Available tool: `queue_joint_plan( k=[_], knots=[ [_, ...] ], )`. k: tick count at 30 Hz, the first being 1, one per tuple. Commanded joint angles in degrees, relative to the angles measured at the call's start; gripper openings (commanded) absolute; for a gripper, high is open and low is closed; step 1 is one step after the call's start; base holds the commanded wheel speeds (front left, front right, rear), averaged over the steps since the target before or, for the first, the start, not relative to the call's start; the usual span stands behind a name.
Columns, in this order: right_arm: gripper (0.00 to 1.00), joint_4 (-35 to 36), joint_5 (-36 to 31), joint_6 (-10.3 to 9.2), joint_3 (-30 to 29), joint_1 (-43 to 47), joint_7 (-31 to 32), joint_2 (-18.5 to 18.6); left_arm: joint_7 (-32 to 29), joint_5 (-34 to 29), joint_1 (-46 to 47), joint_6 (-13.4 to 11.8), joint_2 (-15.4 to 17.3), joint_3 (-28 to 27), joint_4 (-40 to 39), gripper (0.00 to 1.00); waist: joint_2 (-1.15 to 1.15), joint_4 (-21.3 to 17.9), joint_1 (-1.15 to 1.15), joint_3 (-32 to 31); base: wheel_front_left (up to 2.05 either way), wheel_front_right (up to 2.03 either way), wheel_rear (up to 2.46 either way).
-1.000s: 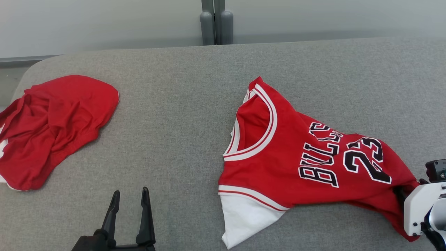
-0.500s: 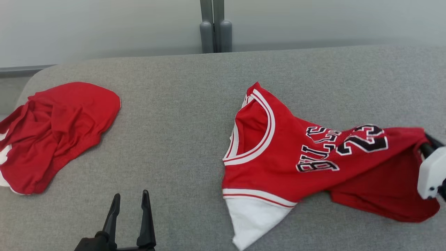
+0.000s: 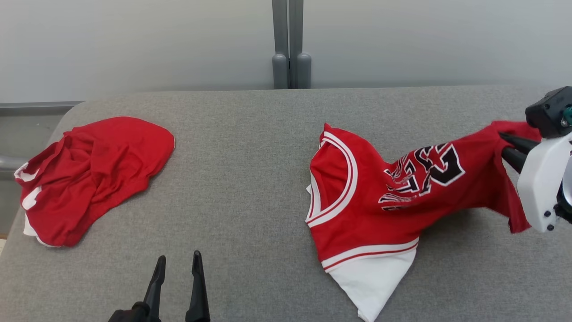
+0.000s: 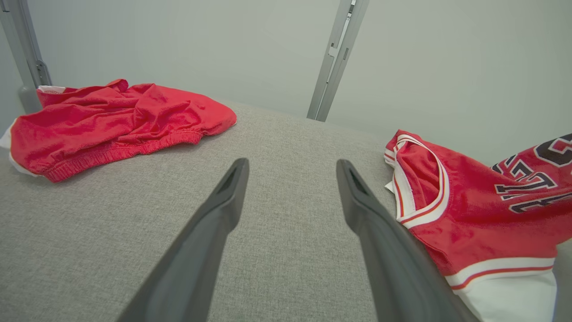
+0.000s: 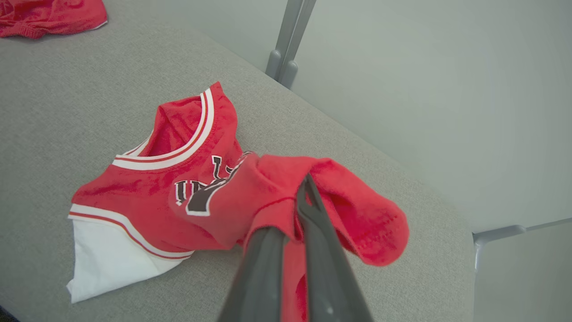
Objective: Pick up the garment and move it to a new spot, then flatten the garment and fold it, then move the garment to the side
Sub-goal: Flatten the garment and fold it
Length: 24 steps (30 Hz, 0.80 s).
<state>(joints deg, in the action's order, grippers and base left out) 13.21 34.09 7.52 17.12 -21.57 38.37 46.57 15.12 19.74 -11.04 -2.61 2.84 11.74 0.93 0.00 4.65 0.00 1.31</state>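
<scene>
Nearest to me, my left gripper [image 3: 178, 261] hangs low over the grey padded top [image 3: 246, 179] with its fingers apart and nothing between them. Just to its right lies the jersey [image 3: 371, 201], its white panel and striped collar end resting on the padding. A second ago my right gripper [image 3: 507, 144] sat with its fingers spread at the jersey's far hem, and the whole shirt lay flat. Now those fingers are pressed together on a bunch of red hem, and that end has risen off the surface, so the printed number hangs stretched and tilted between the collar and my grip. I judge that the fold has begun but is not finished: half the jersey still rests on the padding, and I must lay the lifted hem back over it in place. There is no container here, and all the cloth but the lifted end sits straight on the padding. Well apart on the left, a second red garment [image 3: 98, 174] lies crumpled near the edge, and beyond the top stands a grey post [image 3: 290, 44] against the pale wall.
</scene>
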Motion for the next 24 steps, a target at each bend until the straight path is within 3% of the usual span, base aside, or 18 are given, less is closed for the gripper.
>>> queue_joint_plan(
  k=[1,5,8,13,18,19,20,21,24],
  knots=[
    [0.00,-0.4,1.9,-0.06,1.1,1.4,1.5,1.3,0.0,0.4,-0.8,-0.3,0.1,0.4,0.0,1.00,0.00,0.4,0.00,-0.3,0.00,0.00,0.00],
    [0.00,-1.8,5.0,-0.06,2.4,7.1,5.1,5.3,0.0,1.2,-1.3,-0.9,0.1,0.6,-0.3,1.00,0.00,0.2,0.00,0.4,0.00,0.00,0.00],
    [0.00,-2.5,7.7,-0.05,2.7,13.9,6.5,6.1,0.0,1.2,-1.6,-1.0,0.1,0.2,-0.4,1.00,0.00,-0.4,0.00,0.9,0.00,0.00,0.00],
    [0.00,-1.9,10.7,-0.05,3.4,24.0,5.7,3.4,0.0,0.5,-1.3,-0.5,0.1,-0.9,-0.3,1.00,0.00,-2.5,0.00,1.9,0.00,0.00,0.00],
    [0.00,-3.6,8.0,-0.04,6.2,26.6,3.1,-0.6,0.0,-0.6,0.2,0.2,0.1,-1.2,0.2,1.00,0.00,-5.1,0.00,2.6,0.00,0.00,0.00],
    [0.11,-4.3,7.1,-0.04,7.0,26.3,2.1,-1.7,0.0,-0.8,0.5,0.3,0.1,-1.2,0.3,1.00,0.00,-5.6,0.00,2.7,0.00,0.00,0.00],
    [0.86,-5.0,6.0,-0.04,7.2,25.8,0.6,-2.7,0.0,-0.8,0.7,0.4,0.1,-1.3,0.4,1.00,0.00,-6.0,0.00,2.6,0.00,0.00,0.00],
    [1.00,-5.7,5.4,-0.04,7.4,25.6,-0.2,-3.4,0.0,-0.8,0.9,0.4,0.1,-1.3,0.4,1.00,0.00,-6.3,0.00,2.6,0.00,0.00,0.00],
    [1.00,-6.4,4.4,-0.04,6.6,24.7,-2.8,-4.7,0.0,-0.9,1.1,0.5,0.1,-1.4,0.5,1.00,0.00,-7.0,0.00,2.4,0.00,0.00,0.00]
  ],
)
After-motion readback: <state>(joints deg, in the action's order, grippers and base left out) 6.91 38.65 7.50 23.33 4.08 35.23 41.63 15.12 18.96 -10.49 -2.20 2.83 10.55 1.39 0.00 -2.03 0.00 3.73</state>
